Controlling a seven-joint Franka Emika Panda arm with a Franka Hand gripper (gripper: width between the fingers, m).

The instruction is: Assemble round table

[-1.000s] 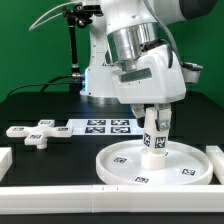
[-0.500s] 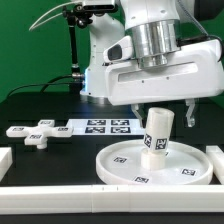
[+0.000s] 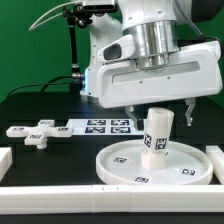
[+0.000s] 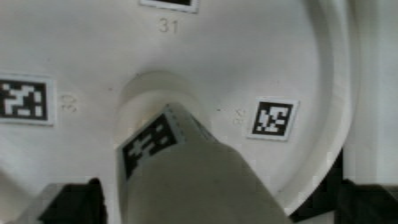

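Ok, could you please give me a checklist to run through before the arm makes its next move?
1. Short white plastic cylinder leg stands upright on the hub of the large white rimmed round disc: ok.
2. End effector is open, with its fingers spread to either side of the leg's top and not touching it: ok.
3. Leg is fully seated in the hub: cannot tell, as neither view shows the joint closely.
4. White cross-shaped foot lies flat on the table at the exterior view's left, apart from the disc: ok.
5. Disc lies flat on the table: ok.
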